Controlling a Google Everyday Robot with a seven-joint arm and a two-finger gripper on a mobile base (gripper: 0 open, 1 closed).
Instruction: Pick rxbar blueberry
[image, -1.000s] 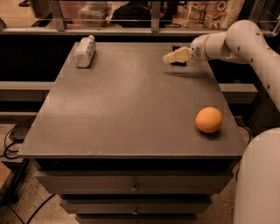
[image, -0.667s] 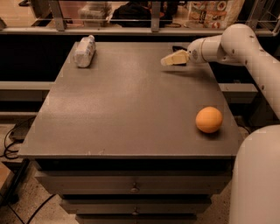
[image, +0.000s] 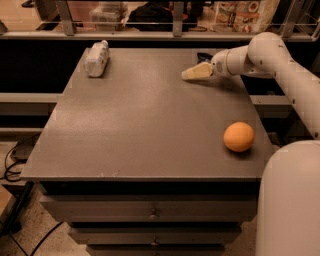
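The rxbar blueberry shows as a small dark navy shape at the table's far right edge, partly hidden behind my arm. My gripper has cream tips pointing left and hovers low over the table, just in front and to the left of the bar. The white arm reaches in from the right. The gripper holds nothing that I can see.
An orange ball lies near the table's right edge. A whitish plastic bottle lies at the far left corner. The grey table stands on drawers. A rail and shelves run behind the far edge. My white base is at bottom right.
The gripper has shifted a little to the left and towards the near side. The ball and the bottle have not moved.
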